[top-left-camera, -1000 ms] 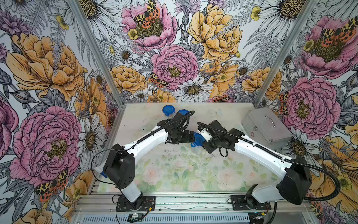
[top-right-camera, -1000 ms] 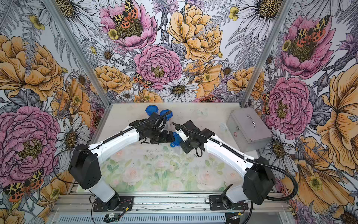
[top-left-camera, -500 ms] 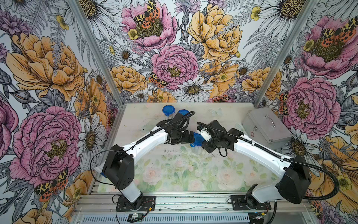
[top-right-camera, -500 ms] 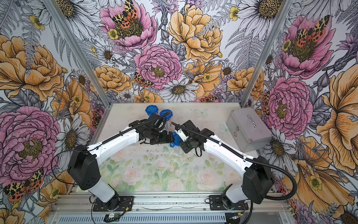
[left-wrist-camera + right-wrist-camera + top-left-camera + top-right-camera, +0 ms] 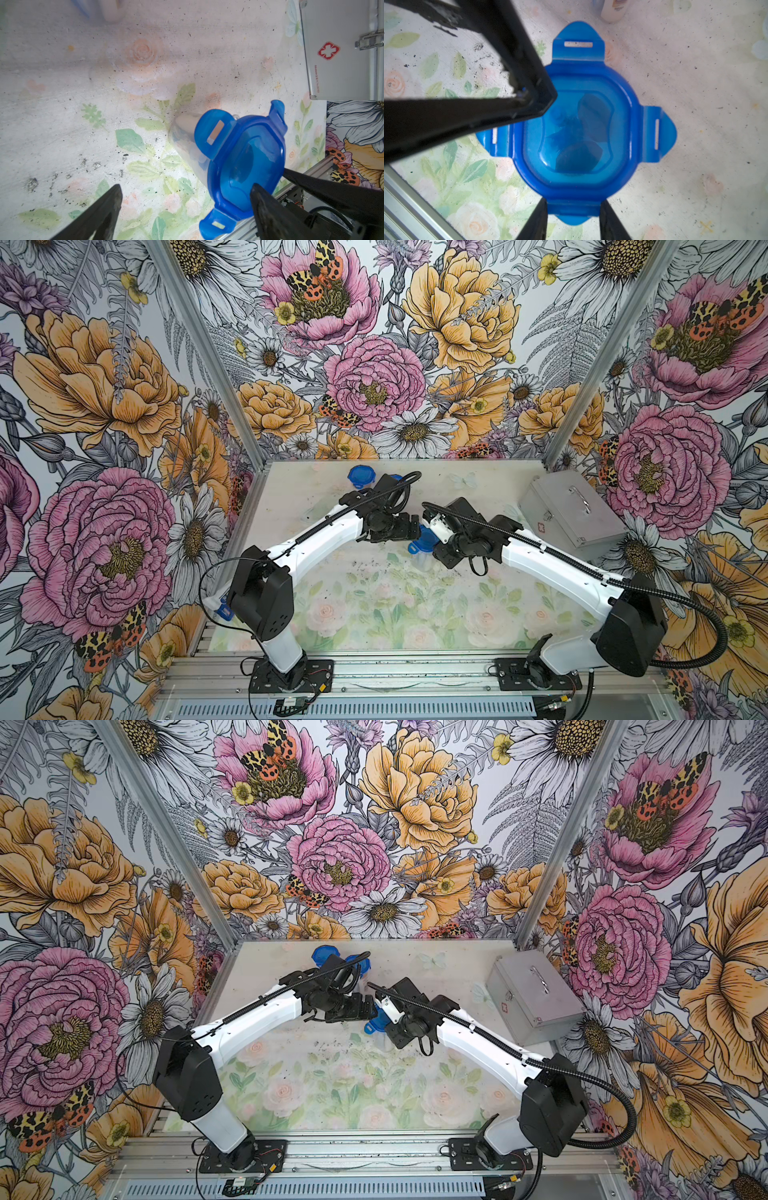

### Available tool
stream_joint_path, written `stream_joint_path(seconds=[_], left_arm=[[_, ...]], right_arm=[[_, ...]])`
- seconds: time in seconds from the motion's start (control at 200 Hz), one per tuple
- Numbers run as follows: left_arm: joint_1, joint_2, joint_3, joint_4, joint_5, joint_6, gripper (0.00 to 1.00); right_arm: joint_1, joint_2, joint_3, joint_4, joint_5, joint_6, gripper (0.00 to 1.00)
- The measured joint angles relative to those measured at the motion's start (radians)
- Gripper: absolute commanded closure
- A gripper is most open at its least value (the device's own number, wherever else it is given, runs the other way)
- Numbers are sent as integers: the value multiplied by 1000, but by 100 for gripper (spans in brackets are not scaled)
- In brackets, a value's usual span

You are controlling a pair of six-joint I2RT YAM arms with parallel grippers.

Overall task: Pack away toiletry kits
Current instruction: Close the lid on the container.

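Where the two arms meet, the surface (image 5: 374, 605) is a worn, pale flower print, freckled with dark specks and scuffs and edged on the near side by a metal rail (image 5: 415, 672). Loud floral wallpaper (image 5: 374, 377) closes in the left, far and right sides between slanting aluminium posts (image 5: 208, 352). A silver case (image 5: 569, 514) with a handle lies closed at the far right, a red cross on its side. In the middle of the surface stands the clear cup (image 5: 182, 135), upright, with its blue lid (image 5: 581, 133) on top and all four tabs splayed outward.

Dark shapes show through the lid, too murky to name. A second lid (image 5: 360, 477) sits at the far edge, left of centre. A third lid (image 5: 358, 964) just beside it is mostly hidden behind the left arm (image 5: 316, 539). A white bottle (image 5: 613, 9) is cut off by the frame edge in the right wrist view.

Both arms stand on the near rail and lean in toward the centre, wrists facing each other over the cup. The left claw (image 5: 186, 187) is spread wide, one finger (image 5: 467, 118) lying across the lid's rim; whether it touches I cannot tell. The right arm (image 5: 552, 568) holds the right claw (image 5: 572, 204) at the tab on its own side. Its fingers are part-way apart, one on either side of that tab, and I cannot tell whether they pinch it.
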Motion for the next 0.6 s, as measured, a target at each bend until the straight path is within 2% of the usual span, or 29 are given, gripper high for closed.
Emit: stream_joint_path(seconds=[0.6], left_arm=[[-21, 0, -26, -4, -4, 1, 5]], right_arm=[[0, 0, -2, 0, 0, -14, 65]])
